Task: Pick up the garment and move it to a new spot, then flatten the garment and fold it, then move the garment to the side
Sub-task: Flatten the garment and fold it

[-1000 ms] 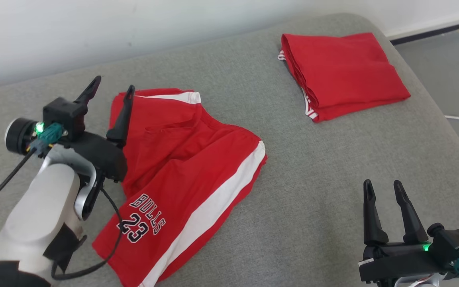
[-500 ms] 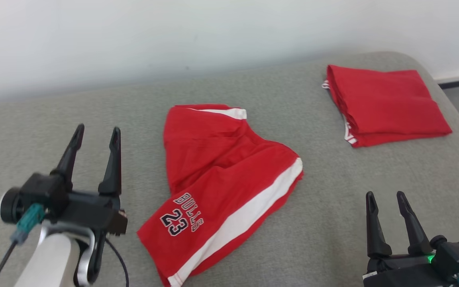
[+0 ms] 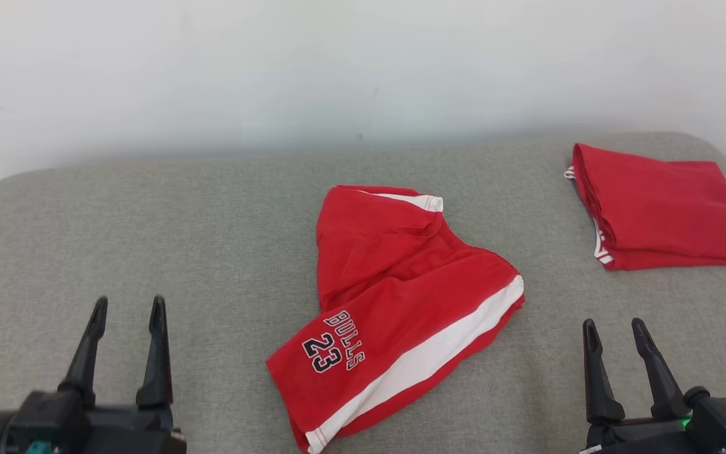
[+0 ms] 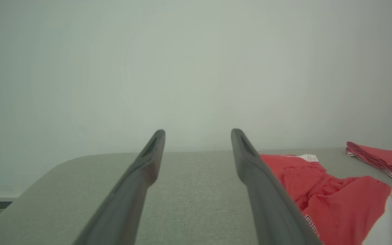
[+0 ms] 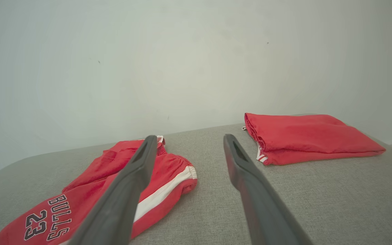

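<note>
Between left claw (image 3: 130, 302) and right claw (image 3: 613, 323), both wide, empty, red shorts (image 3: 401, 296), long axis near-left to far-right.

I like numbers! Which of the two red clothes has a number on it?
The shorts in the middle: they show BULLS 23 and a white stripe. The folded garment at the far right shows no print.

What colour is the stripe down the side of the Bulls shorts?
White. The stripe runs down the red shorts and shows best in the head view.

Red shorts (image 3: 394, 302) with white stripe and dark "BULLS 23" lettering on grey cushion (image 3: 180, 239).
</note>
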Tool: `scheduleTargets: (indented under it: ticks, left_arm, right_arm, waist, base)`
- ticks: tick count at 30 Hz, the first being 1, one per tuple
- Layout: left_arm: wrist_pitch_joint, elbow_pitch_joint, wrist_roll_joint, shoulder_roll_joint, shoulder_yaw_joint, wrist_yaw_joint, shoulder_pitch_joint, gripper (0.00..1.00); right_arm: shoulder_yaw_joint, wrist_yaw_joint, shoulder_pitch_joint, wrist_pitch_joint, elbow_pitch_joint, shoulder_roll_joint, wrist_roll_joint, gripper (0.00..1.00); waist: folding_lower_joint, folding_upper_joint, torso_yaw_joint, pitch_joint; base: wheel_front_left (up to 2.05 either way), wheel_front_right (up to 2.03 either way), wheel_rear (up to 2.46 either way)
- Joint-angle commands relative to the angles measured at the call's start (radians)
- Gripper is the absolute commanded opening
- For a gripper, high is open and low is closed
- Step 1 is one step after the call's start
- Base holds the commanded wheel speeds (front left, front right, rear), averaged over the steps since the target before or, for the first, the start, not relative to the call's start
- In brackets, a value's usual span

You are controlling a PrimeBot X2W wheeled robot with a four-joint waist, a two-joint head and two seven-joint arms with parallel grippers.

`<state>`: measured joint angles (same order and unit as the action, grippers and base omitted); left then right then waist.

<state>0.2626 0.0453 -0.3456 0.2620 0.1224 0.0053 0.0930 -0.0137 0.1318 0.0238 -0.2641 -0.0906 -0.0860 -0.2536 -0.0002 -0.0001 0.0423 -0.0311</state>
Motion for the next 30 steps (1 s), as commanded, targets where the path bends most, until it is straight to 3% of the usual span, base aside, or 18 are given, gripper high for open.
scheduleTargets:
  ticks: [1,12,30]
  left_arm:
    - [0.003,-0.008,0.011,-0.005,-0.013,-0.008,-0.027,1.0]
    - [0.003,-0.014,0.046,-0.05,-0.099,-0.074,-0.159,1.0]
    - [0.003,0.028,0.093,-0.107,-0.139,-0.111,-0.173,1.0]
  right_arm:
    - [0.001,-0.002,0.01,0.0,0.0,-0.008,-0.001,1.0]
    - [-0.009,-0.002,0.037,0.0,-0.025,-0.018,-0.008,1.0]
    - [-0.012,-0.002,0.025,0.0,-0.049,-0.025,-0.006,1.0]
  waist:
    - [0.0002,0.0001,-0.017,0.014]
    - [0.0002,0.0001,-0.049,0.026]
    - [0.0002,0.0001,-0.051,0.02]
  base:
    - [0.0,0.0,0.0]
    - [0.0,0.0,0.0]
    - [0.0,0.0,0.0]
